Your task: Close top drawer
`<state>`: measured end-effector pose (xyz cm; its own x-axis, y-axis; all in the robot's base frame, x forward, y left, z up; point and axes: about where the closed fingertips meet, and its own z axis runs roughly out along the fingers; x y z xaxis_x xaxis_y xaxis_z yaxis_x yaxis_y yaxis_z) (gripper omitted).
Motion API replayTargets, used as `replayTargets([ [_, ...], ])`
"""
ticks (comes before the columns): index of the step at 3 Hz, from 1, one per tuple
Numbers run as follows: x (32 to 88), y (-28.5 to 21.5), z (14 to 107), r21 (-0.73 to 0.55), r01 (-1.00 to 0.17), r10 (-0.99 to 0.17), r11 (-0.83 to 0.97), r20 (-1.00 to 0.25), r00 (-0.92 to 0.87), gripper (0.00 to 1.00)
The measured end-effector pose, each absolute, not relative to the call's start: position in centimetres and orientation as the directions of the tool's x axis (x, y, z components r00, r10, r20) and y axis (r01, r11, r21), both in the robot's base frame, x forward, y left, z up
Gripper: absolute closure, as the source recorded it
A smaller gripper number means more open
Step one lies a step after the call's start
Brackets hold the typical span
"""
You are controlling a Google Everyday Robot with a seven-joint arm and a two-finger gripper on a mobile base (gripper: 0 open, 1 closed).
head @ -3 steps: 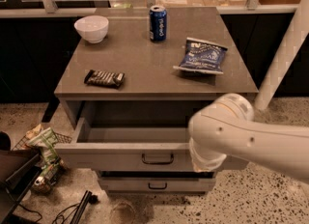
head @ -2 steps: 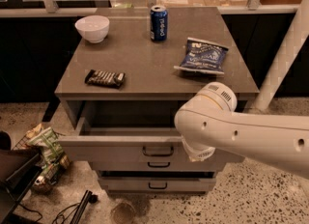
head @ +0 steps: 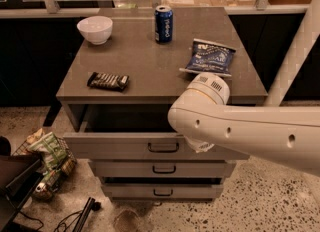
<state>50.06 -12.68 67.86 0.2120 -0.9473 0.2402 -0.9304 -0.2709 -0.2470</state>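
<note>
Wide grey top drawer (head: 115,146) with dark bar handle pulled partly out under grey cabinet top (head: 150,71); visible inside dark and plain. Gripper (head: 201,146) at drawer front, just right of handle, mostly hidden behind white arm (head: 240,131); grip state impossible to tell. On top: round white bowl (head: 95,28), blue soda can (head: 163,23), blue snack bag (head: 208,58), dark wrapped bar (head: 108,80). Wire floor basket (head: 30,148) at left holding snack packets (head: 48,147).

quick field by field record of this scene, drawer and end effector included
top drawer: partly open, front panel standing out
end effector: at the drawer front, right of the handle, mostly hidden by the arm
countertop: white bowl, blue can, blue snack bag, dark wrapped bar
floor left: wire basket of packets
</note>
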Motion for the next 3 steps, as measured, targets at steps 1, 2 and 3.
replayTargets([
  [1, 50.0, -12.7, 67.9, -0.247, -0.930, -0.947, -0.271, 0.240, 0.212, 1.00],
  [2, 49.9, -14.9, 67.2, -0.285, -0.934, -0.969, -0.215, 0.185, 0.166, 1.00],
  [3, 49.1, -18.8, 65.2, -0.334, -0.938, -0.995, -0.093, 0.063, 0.076, 1.00],
])
